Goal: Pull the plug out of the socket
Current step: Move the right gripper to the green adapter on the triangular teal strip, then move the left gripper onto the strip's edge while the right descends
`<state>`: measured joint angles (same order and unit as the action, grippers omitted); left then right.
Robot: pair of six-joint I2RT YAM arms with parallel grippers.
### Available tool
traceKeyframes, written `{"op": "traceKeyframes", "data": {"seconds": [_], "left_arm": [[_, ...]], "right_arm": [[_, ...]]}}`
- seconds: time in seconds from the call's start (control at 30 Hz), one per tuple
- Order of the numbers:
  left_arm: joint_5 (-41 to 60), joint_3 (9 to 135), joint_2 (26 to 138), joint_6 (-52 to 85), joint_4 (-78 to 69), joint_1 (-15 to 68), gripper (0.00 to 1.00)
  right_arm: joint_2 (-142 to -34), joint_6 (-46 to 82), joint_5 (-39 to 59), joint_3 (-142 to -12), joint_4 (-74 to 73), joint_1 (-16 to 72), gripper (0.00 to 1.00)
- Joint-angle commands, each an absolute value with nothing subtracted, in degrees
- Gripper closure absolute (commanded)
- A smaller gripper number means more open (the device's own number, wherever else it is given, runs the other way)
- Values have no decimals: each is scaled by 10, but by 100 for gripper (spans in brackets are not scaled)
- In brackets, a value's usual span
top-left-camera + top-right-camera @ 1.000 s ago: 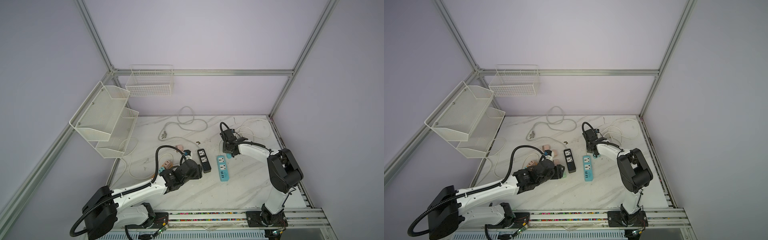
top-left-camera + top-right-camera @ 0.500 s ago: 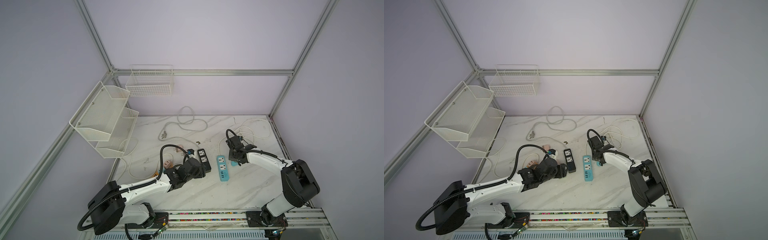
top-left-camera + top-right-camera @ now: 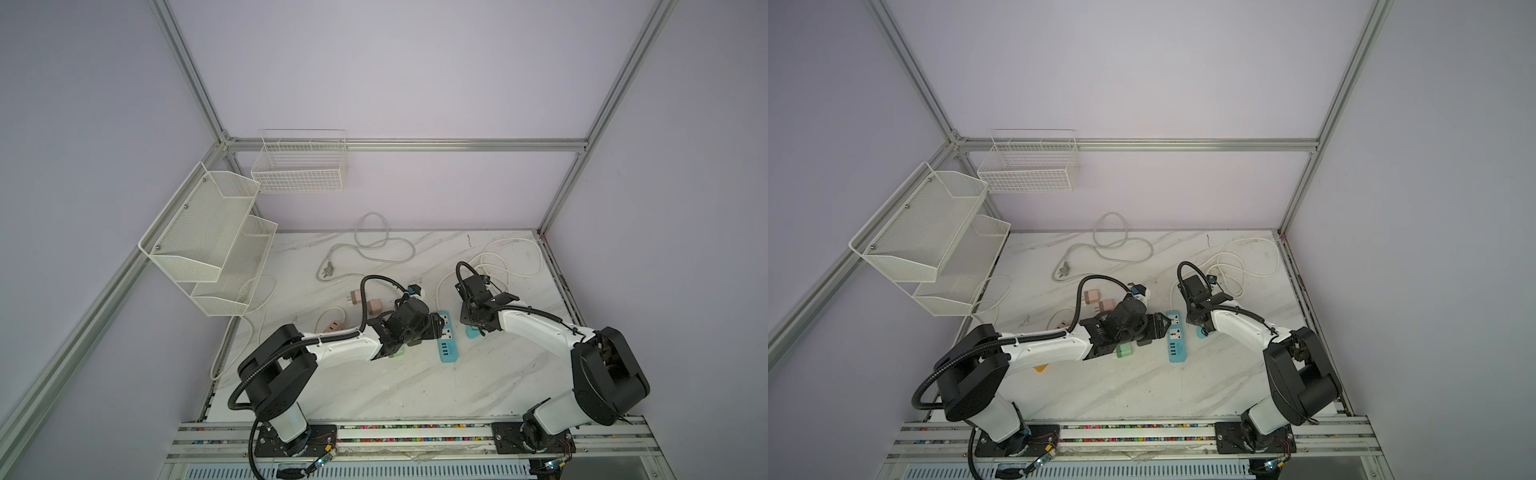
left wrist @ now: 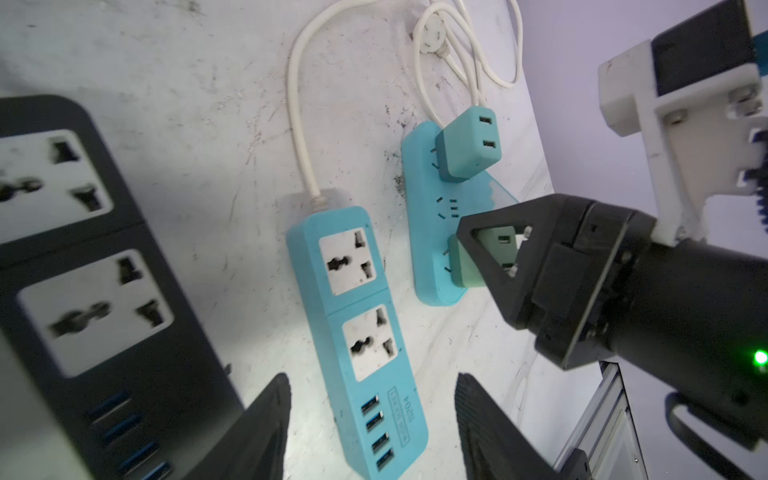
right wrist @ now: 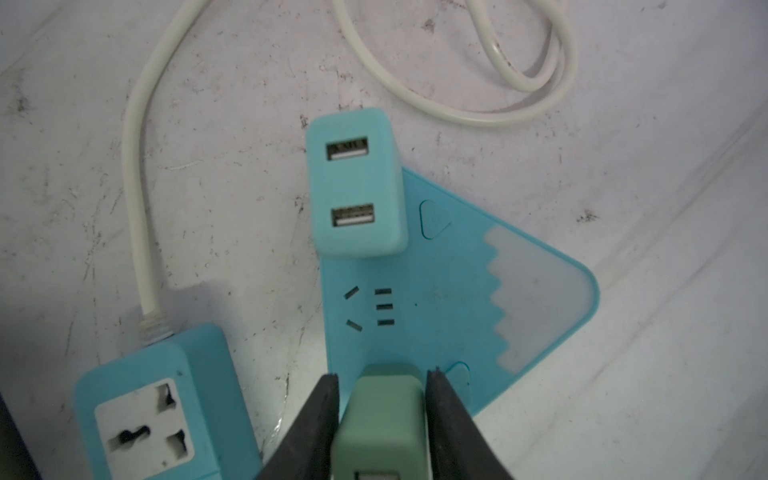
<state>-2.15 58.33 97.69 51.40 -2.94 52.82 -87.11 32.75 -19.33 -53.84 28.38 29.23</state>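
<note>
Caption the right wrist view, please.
Right gripper grips the green plug in the triangular blue socket, beside a blue USB plug.

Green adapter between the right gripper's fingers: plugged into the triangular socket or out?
In, not flush: green adapter shows prongs bridging a gap to the triangular socket.

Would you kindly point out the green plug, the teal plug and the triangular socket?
green plug (image 5: 384, 415): right wrist view, on its rounded upper body.
teal plug (image 5: 353, 183): right wrist view, between its two USB ports.
triangular socket (image 5: 449, 299): right wrist view, on its bare blue face.
</note>
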Motion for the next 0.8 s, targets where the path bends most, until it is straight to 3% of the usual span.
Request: {"op": "traceKeyframes", "data": {"seconds": [0.0,0.13,0.77], "left_arm": [[0,650,999,509,-76,518,39],[13,650,1030,519,-140,507,41],[207,865,1232,438,-116,453,52]], "right_arm": [[-878,331,-179,-555,291,290,59],[-853,337,-172,-556,304,290,58],[-819,344,-187,-569,372,291,54]]}}
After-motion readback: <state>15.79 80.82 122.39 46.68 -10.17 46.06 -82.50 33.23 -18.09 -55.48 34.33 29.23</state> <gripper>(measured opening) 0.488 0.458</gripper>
